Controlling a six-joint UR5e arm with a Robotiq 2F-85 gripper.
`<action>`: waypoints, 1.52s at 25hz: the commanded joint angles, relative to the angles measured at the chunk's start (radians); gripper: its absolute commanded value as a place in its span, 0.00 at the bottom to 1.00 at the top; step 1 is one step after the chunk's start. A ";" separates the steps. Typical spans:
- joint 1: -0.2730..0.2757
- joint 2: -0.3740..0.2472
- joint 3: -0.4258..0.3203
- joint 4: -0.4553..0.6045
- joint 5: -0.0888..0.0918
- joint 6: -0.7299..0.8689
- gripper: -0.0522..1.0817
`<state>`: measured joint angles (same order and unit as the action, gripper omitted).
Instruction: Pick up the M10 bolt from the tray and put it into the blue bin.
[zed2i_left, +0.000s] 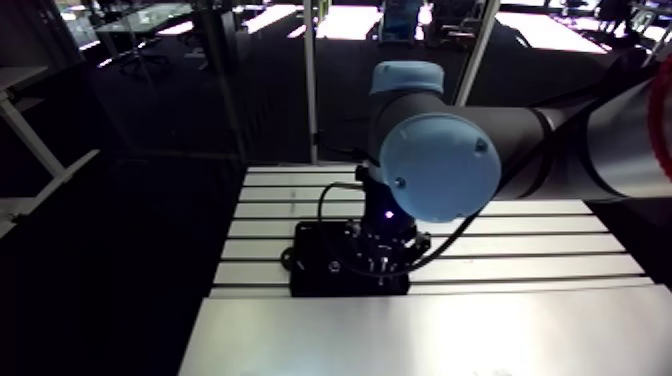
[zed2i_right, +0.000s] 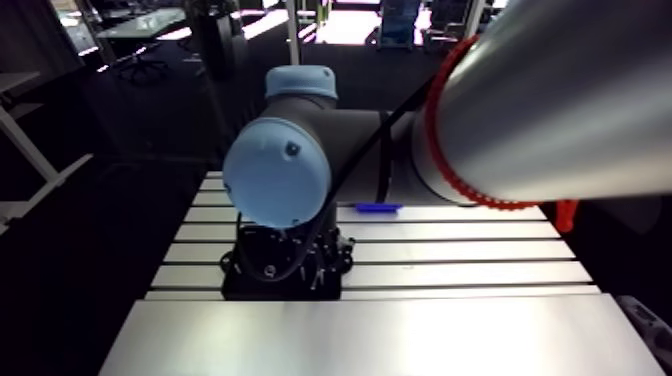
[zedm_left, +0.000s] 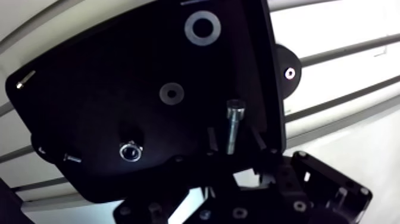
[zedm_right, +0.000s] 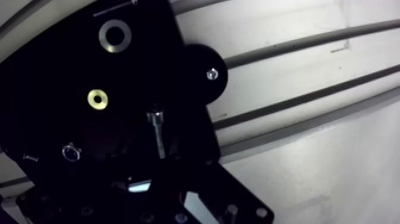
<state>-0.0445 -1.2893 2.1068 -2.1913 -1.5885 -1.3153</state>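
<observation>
Slotted aluminium table (zed2i_left: 450, 330) is carrying a black tray (zedm_left: 107, 71), and the arm is reaching down over it. In the arm view a light-blue joint cap (zed2i_left: 438, 165) is standing in the way, hiding part of the gripper (zedm_left: 233, 138).

Nearest in the wrist view, the gripper's 2 fingers (zedm_left: 211, 140) are standing apart, with the M10 bolt (zedm_left: 234, 116) further ahead, so nothing is being clamped. The bolt is lying on the tray floor ahead of them, close to the tray's edge, with its socket head pointing away from the gripper and its shank running back toward it.

Beside the gripper, a small shiny nut-like ring (zedm_left: 130, 151) is sitting on the tray, and a short screw (zedm_left: 72, 158) is lying further out near the tray's rim.

Ahead of the bolt, a small flat washer (zedm_left: 171, 92) is lying apart from it. Further ahead, a larger washer (zedm_left: 202, 27) is resting near the tray's far edge. A thin screw (zedm_left: 27, 78) is lying at a far corner.

Just outside the tray wall, a round black tab (zedm_left: 290, 73) with 1 bright screw in it is sitting on the table.

Beyond the arm, a blue strip (zed2i_right: 378, 208) is showing on the table; too little of it is visible to tell what it is.
</observation>
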 joint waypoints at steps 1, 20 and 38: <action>0.000 0.000 0.002 0.001 -0.001 0.000 0.61; 0.000 0.008 0.003 0.001 -0.011 -0.003 0.71; 0.000 0.006 0.013 -0.032 -0.011 -0.035 0.84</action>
<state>-0.0445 -1.2821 2.1188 -2.2193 -1.5992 -1.3441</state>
